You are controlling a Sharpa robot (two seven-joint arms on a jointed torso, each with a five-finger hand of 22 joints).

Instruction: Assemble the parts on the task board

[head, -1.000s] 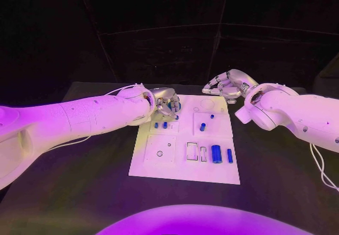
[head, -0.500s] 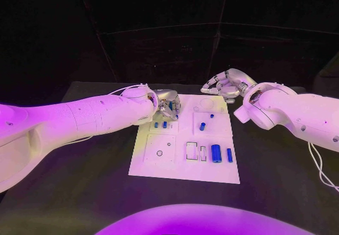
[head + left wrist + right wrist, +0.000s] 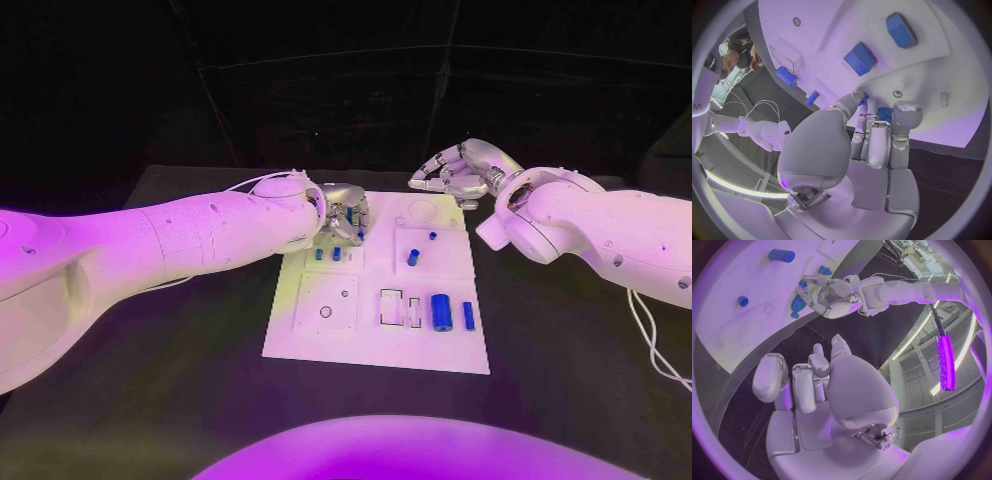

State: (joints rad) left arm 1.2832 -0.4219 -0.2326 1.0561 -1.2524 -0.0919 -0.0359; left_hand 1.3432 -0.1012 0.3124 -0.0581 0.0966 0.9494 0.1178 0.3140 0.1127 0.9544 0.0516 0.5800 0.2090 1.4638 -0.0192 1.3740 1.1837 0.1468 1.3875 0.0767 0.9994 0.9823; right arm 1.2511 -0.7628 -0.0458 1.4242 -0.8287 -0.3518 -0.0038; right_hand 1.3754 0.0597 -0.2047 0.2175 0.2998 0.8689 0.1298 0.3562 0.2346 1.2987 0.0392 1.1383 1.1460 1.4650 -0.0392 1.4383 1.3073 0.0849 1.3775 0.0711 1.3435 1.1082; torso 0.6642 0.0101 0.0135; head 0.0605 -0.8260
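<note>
I am looking down at a black table (image 3: 173, 380) with the white task board (image 3: 378, 345) in its middle. My left hand (image 3: 343, 213) sits over the board's far left corner, and its fingers hide much of what lies beneath. In the left wrist view the left hand's fingertips (image 3: 862, 98) close on a small blue part (image 3: 885, 114) right at the board surface. Most of that part is covered, so I cannot make out its shape.

Just nearer me than that hand, two small blue parts (image 3: 327, 255) stand side by side on the board. Toward the board's middle lies a short blue cylinder (image 3: 413, 258), with a blue peg (image 3: 433, 237) just beyond it. Near the board's right edge, a larger blue cylinder (image 3: 441, 313) and a thin blue bar (image 3: 469, 316) lie side by side, beside two empty rectangular slots (image 3: 392, 307).

My right hand (image 3: 451, 176) hovers beyond the board's far right corner, off the board, fingers curled inward and holding nothing that I can see. It is well apart from every part.

The near half of the board's left side lies open, and bare table surrounds the board on every side.
</note>
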